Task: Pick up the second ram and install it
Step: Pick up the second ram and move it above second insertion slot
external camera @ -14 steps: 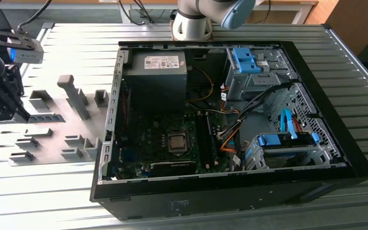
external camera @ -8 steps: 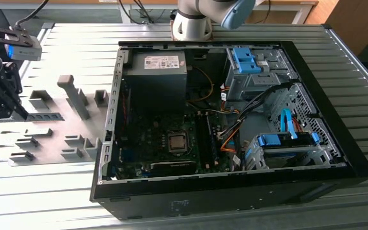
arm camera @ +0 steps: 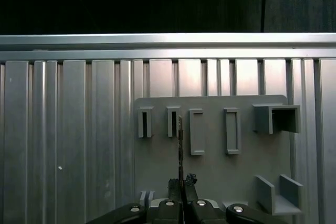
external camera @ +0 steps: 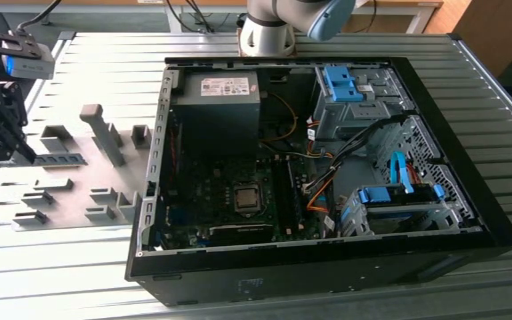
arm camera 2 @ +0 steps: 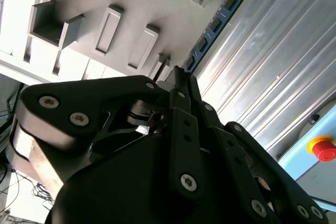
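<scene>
Edgewise, second ram point(arm camera 2: 212, 27) tight in pincer point(arm camera 2: 178, 74), beside grey fixture blocks point(arm camera: 197, 132).

My gripper point(arm camera 2: 178, 77) is showing matte black, with pale silver screw heads dotting its links. The second ram point(arm camera 2: 215, 24) is gleaming blue-green, a row of dark chips running along it. The fixture plate point(arm camera: 210, 177) and its blocks are looking plain grey, and the table point(arm camera: 68, 129) is shining silver in ribbed stripes. In the exterior view the computer case point(external camera: 496, 227) is sitting black, its drive-bay latches point(external camera: 341, 83) glowing blue and orange wires point(external camera: 317, 200) threading the dark inside. A red button point(arm camera 2: 324, 148) is standing out on a yellow base.
</scene>
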### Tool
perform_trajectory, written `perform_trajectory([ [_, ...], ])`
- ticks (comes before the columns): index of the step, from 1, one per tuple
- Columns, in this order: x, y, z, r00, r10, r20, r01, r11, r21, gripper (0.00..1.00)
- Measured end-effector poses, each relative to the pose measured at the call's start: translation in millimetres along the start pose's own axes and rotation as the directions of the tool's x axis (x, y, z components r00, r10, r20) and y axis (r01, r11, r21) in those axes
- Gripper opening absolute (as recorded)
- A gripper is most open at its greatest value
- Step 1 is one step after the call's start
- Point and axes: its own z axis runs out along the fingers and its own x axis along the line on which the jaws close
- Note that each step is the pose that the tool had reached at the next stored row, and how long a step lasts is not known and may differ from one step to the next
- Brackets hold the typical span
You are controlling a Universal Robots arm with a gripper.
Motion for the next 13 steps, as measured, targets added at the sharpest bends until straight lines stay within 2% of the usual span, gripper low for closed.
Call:
perform_trajectory([
  [5,0.0,0.1,-3.1,1.0,-0.005,0.0002,0.005,1.0,0.0002,0.14],
  [8,0.0,0.1,-3.2,0.9989,-0.046,-0.0009,0.046,0.9989,-0.0007,0.14],
  [13,0.0,0.1,-3.1,0.9988,-0.048,-0.001,0.048,0.9988,-0.0008,0.14],
])
